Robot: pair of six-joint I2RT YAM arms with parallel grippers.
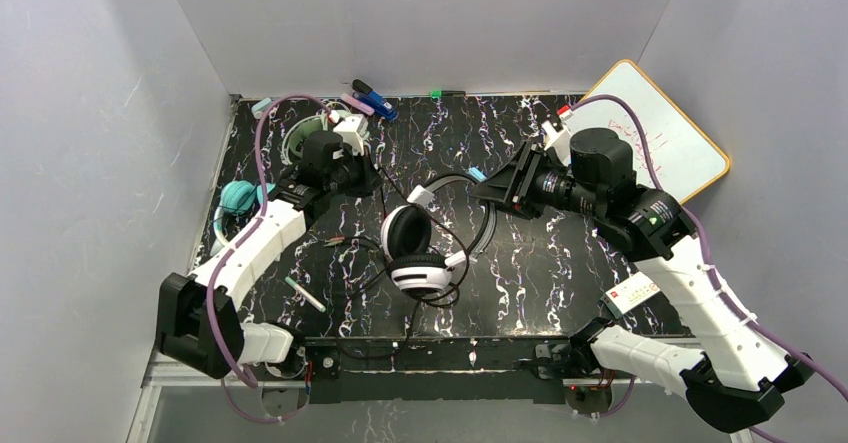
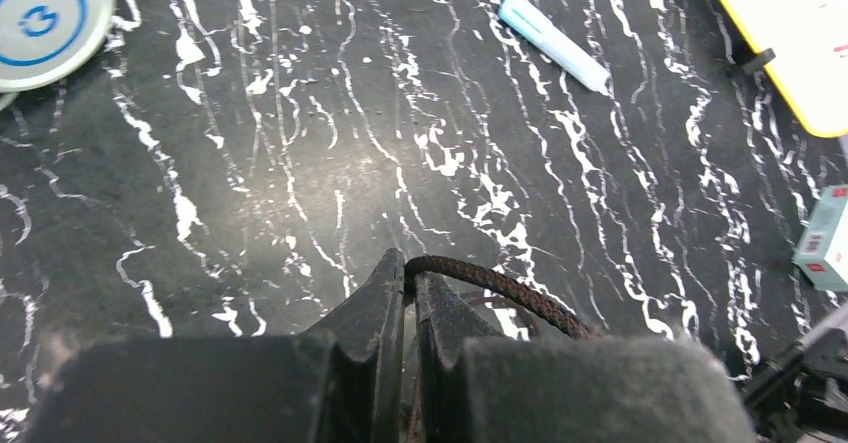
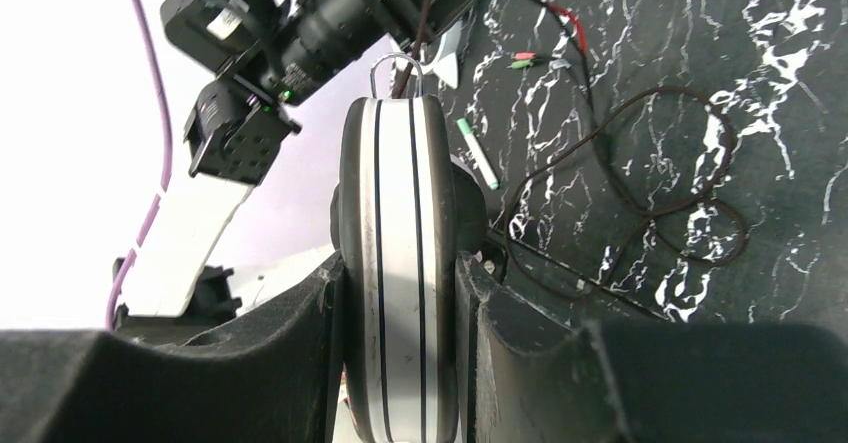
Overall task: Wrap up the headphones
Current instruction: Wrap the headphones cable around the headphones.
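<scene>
Your left jaws, at the end of the white left arm (image 1: pixel 262 243), are pinched tight on the thin dark braided cable (image 2: pixel 500 285) well above the black, white-veined marble surface (image 1: pixel 560 273). That cable belongs to the black-and-white over-ear headphones (image 1: pixel 418 253), which hang in the air over the middle of the surface between your two arms, cups toward you. Your right jaws, on the right arm (image 1: pixel 690 273), stand part-way apart and clamp the flat black-and-silver headband (image 3: pixel 398 263) of that same headset between them. More of the cable trails in loose loops on the surface to the left of the cups. The teal-cupped headset (image 1: pixel 238 198) rests at the left edge beside your left arm, and the mint-green headset (image 1: pixel 293 143) lies at the far left corner, partly hidden by that arm. A yellow-framed whiteboard (image 1: pixel 665 138) leans at the far right, and a pale blue marker (image 2: pixel 555 41) lies on the surface.
</scene>
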